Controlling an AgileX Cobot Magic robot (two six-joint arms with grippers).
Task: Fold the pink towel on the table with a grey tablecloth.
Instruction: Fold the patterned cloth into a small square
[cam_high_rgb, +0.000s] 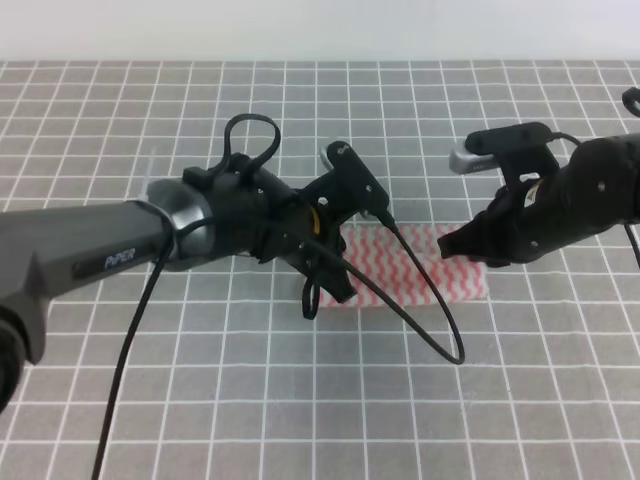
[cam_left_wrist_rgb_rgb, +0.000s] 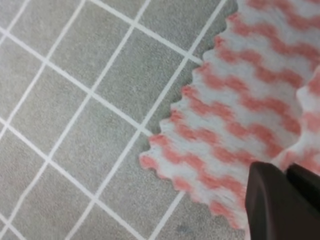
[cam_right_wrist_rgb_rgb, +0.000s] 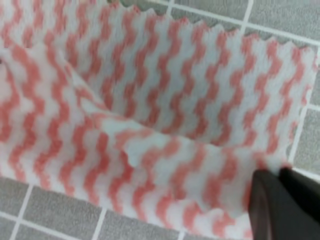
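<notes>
A grey, white-gridded bench (cam_high_rgb: 200, 400) holds the pink towel (cam_high_rgb: 420, 265) at centre, partly doubled over. The left pincer (cam_high_rgb: 325, 290) and right pincer (cam_high_rgb: 462, 245) each appear clamped on a towel edge. Carrying both edges across evenly should align the fold.

2 grippers — left gripper (cam_high_rgb: 322, 290), right gripper (cam_high_rgb: 450, 243) — at pink towel (cam_high_rgb: 420, 268) ends.
</notes>
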